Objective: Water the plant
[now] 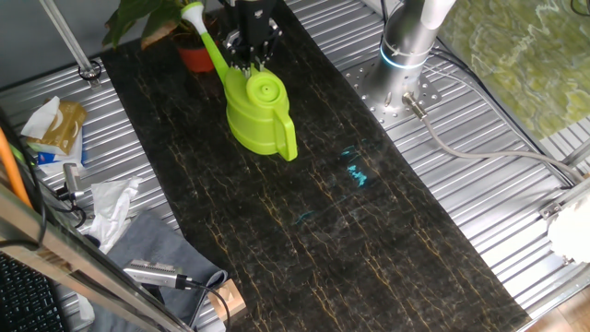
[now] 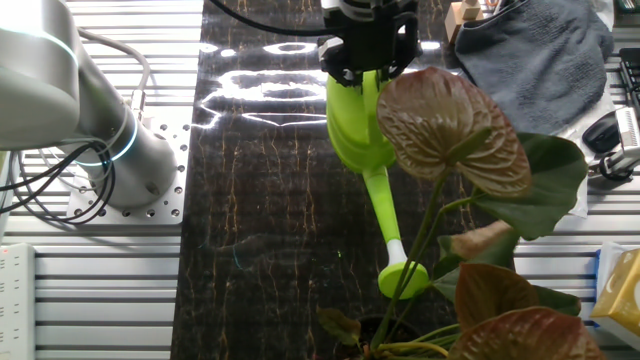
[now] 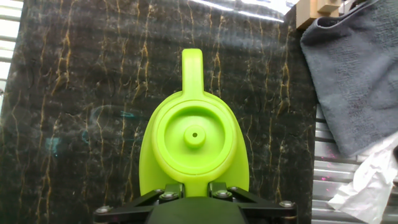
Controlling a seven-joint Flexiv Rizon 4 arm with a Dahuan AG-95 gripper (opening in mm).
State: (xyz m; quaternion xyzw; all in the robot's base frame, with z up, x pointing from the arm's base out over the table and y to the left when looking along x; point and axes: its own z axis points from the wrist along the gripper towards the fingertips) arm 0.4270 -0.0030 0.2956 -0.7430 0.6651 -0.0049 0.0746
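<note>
One fixed view: high, oblique, looks down the dark mat (image 1: pixel 304 203), set well back from the gripper (image 1: pixel 251 57), which sits at the far end.

Other fixed view: opposite side, high above the plant (image 2: pixel 470 200), looking steeply down; leaves fill the foreground, gripper (image 2: pixel 367 62) beyond them.

Hand view: looks straight down along the fingers onto the watering can (image 3: pixel 194 152) directly below, very near.

All three share can and mat.

watering can (image 1: pixel 258 115) held above table (image 1: pixel 387 249) | spout over plant (image 1: pixel 152 20) | cloth (image 3: pixel 351 74) beside
</note>
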